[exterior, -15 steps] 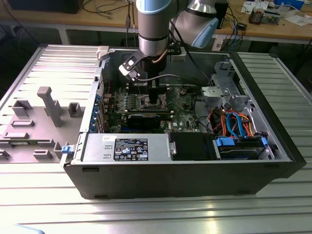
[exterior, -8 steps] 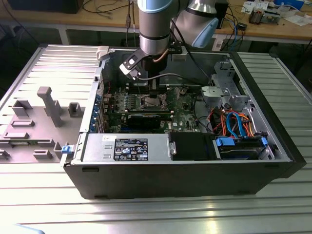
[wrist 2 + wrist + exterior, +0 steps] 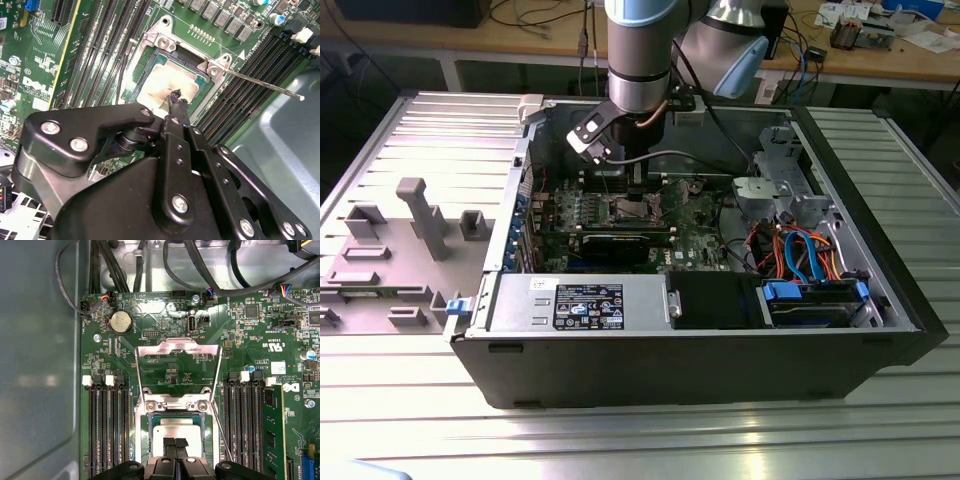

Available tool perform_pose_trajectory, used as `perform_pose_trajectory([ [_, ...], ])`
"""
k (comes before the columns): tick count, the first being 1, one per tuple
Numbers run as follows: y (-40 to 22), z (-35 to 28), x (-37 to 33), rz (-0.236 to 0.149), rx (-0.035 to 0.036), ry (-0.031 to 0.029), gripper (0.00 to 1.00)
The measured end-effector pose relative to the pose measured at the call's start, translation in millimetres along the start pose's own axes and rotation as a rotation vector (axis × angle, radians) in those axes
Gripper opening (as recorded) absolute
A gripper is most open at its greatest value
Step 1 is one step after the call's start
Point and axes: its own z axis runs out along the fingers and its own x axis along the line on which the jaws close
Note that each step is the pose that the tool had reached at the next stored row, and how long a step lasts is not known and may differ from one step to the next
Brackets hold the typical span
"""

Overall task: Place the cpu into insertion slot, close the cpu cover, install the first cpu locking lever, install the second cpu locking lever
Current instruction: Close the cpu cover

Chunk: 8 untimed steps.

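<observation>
The cpu (image 3: 165, 432) lies flat in the insertion slot (image 3: 141, 440), its silvery top smeared with a pale stain (image 3: 165, 80). My gripper (image 3: 175, 443) hangs right over the chip with its two black fingertips (image 3: 176, 96) pressed together, touching or just above the chip's top. The cpu cover (image 3: 177, 346), a thin metal frame with a square cut-out, stands swung open behind the socket. A thin lever rod (image 3: 265, 86) sticks out free beside the socket. In the exterior view my gripper (image 3: 634, 190) reaches down into the open case over the socket (image 3: 640, 209).
Long black memory slots (image 3: 107, 430) flank the socket on both sides. A black expansion card (image 3: 620, 240) lies in front of it. The case walls (image 3: 670, 370), a power supply (image 3: 575, 300) and a drive bay with coloured cables (image 3: 800, 255) close in. Grey fixtures (image 3: 420, 215) stand outside the case at the exterior view's left.
</observation>
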Motion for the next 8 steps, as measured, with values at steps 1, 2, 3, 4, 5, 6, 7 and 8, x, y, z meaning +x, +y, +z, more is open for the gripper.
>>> perform_pose_trajectory([
  [1,0.0,0.0,0.0,0.0,0.0,0.0,0.11],
  [2,0.0,0.0,0.0,0.0,0.0001,0.0,0.11],
  [3,0.1,0.0,0.0,0.0,0.0001,0.0,0.11],
  [4,0.1,0.0,0.0,0.0,0.0002,0.0,0.11],
  [5,0.1,0.0,0.0,0.0,0.0003,0.0,0.11],
  [6,0.1,0.0,0.0,0.0,0.0003,0.0001,0.11],
  [7,0.1,0.0,0.0,0.0,0.0002,0.0002,0.11],
  [8,0.2,0.0,0.1,0.0,0.0002,0.0002,0.11],
])
